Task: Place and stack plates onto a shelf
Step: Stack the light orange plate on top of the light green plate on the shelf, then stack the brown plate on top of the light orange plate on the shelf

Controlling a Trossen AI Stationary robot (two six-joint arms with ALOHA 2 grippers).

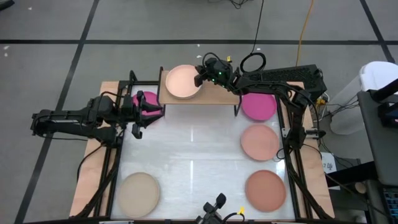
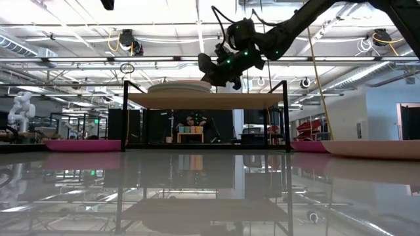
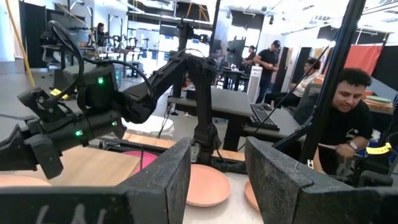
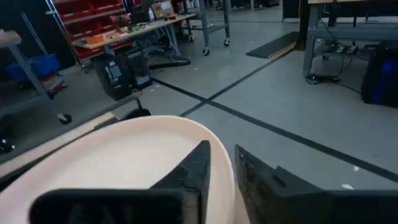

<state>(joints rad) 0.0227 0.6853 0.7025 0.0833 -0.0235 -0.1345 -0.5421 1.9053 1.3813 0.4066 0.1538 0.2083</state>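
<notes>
A pale peach plate (image 1: 180, 82) lies on the left half of the wooden shelf top (image 1: 217, 94). In the low view the pale peach plate (image 2: 176, 86) sits flat there, perhaps on another plate. My right gripper (image 1: 201, 77) is at its right rim, just opening around it. My left gripper (image 1: 140, 118) hangs open above the table by the shelf's left legs, beside a magenta plate (image 1: 148, 102) lying on the table. It holds nothing. Its fingers (image 3: 168, 180) stand well apart in the left wrist view. My right gripper's fingers are parting around the pale plate's rim (image 4: 214, 134) on its right side, one finger (image 4: 193, 171) over the plate's inside and the other outside the edge. It reaches in from the table's right, slanting slightly down. The plate's underside rests on the shelf.
On the table lie a second magenta plate (image 1: 258, 104) right of the shelf, a pink plate (image 1: 260, 141), a reddish-brown plate (image 1: 265, 190) and a beige plate (image 1: 139, 191). The shelf's right half is bare. People stand in the room beyond the table.
</notes>
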